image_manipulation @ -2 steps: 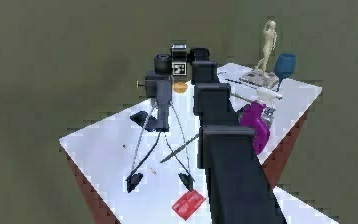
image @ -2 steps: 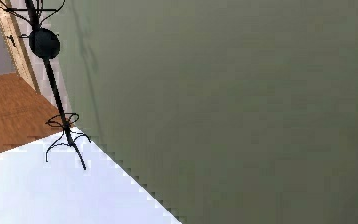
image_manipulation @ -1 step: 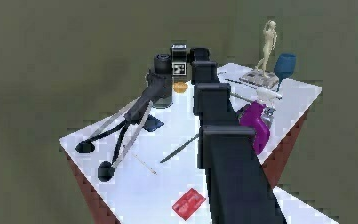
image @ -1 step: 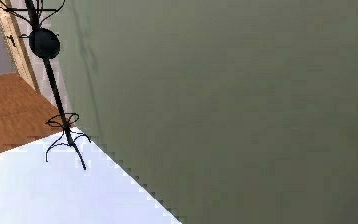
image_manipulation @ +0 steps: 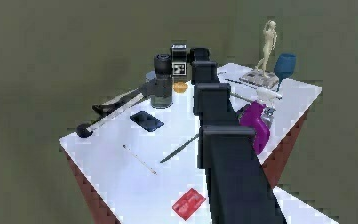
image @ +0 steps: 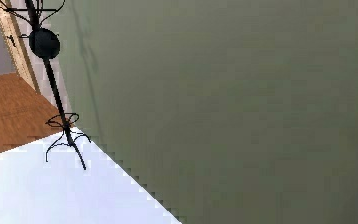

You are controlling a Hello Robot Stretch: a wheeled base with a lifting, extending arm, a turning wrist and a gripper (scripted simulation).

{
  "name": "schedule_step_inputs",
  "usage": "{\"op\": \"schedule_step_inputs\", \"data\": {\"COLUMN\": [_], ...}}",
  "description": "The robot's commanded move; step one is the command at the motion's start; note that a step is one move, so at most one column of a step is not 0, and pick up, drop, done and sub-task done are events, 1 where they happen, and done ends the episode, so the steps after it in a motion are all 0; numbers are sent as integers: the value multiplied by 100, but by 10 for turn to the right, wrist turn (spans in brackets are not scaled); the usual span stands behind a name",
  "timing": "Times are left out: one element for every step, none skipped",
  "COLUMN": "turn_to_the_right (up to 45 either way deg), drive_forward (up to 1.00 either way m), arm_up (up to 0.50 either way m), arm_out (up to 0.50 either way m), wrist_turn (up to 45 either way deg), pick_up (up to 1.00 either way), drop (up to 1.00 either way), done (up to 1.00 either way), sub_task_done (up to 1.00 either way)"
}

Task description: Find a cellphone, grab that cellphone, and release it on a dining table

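gripper (image_manipulation: 153,92) is out over the table (image_manipulation: 102,162) at the end of the arm (image_manipulation: 227,150). There's clutter beside its tip, so I can't tell whether it holds anything. The cellphone (image_manipulation: 146,121) lies flat on the tabletop, near the gripper at its 7 o'clock. A pen (image_manipulation: 177,148) is at the cellphone's 4 o'clock and a red card (image_manipulation: 188,203) at its 5, print too small to read. A magenta thing (image_manipulation: 253,120) is beside the arm at 3, with a statue (image_manipulation: 268,45) at 1. In the forward view a coat rack (image: 52,75) stands at 10 o'clock against a green wall (image: 237,90).
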Motion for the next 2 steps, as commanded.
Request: {"op": "schedule_step_inputs", "data": {"turn_to_the_right": [0, 0], "drive_forward": [0, 0], "arm_up": [0, 0], "arm_out": [0, 0], "wrist_turn": [450, 210], "pick_up": [0, 0], "drop": [0, 0], "done": [0, 0], "sub_task_done": [0, 0]}}
